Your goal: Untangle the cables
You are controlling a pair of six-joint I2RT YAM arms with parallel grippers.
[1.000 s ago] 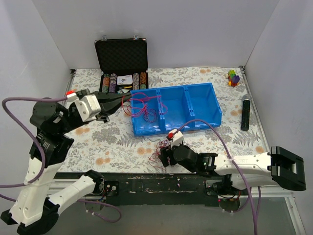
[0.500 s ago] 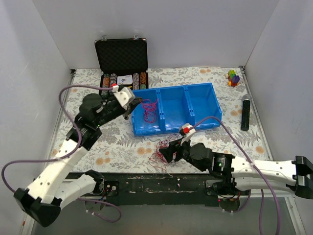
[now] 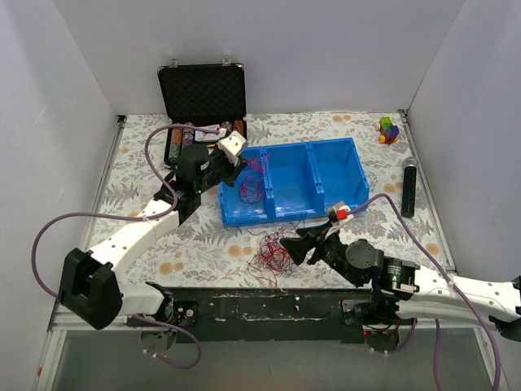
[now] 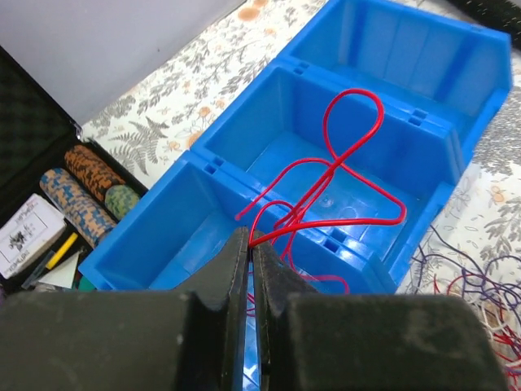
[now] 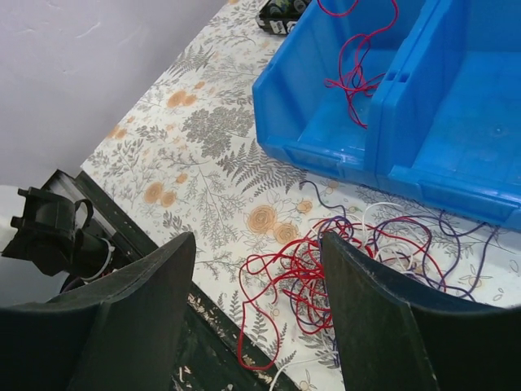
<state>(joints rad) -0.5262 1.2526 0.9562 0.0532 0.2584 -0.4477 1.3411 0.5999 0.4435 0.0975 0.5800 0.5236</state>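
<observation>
The left gripper (image 4: 251,238) is closed on 1 red cable (image 4: 352,122), and this cable loops above the left end of the blue bin (image 3: 335,147), which has 3 compartments and sits toward the far edge of the counter. The right gripper (image 5: 256,244) is wide open and holds nothing. It hangs above the tangle of cables (image 5: 303,273), red, purple and white, close to the middle of the near edge.

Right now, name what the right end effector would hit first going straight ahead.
Probably nothing close by; the open right end effector points nearly level, well above the table, and would pass over the tangle of cables.
</observation>
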